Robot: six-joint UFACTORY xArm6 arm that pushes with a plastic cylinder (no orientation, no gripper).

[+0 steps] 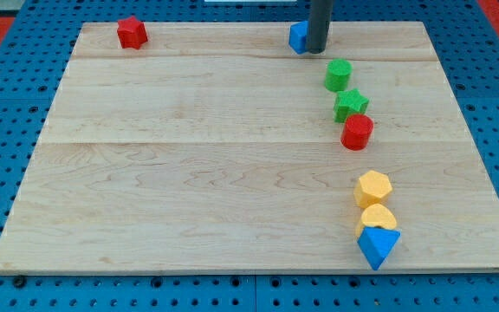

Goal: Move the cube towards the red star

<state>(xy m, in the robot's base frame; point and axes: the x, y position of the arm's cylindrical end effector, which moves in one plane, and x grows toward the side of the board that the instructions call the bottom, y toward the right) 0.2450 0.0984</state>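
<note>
Tip (317,49) down on the counter (197,173) near the view's top edge, right of centre; dark rod rising straight out of frame. No gripper on this arm, so nothing to spread or pinch. Blue cube (298,37) touching the rod's left side, partly hidden behind it. Red star (132,32) far to the view's left along the same top edge, well apart from the cube.

Below and right of the tip: green block (339,75), shape unclear, then green star (351,105), then red cylinder (357,133) touching the star's lower right. Further down: yellow hexagon (373,188), a second yellow block (376,217) just below it, and a blue triangular block (378,246) against that one.

Counter: pale wooden board, visible plank seams. Blue perforated surface (7,95) all around; red patches at the top corners.
</note>
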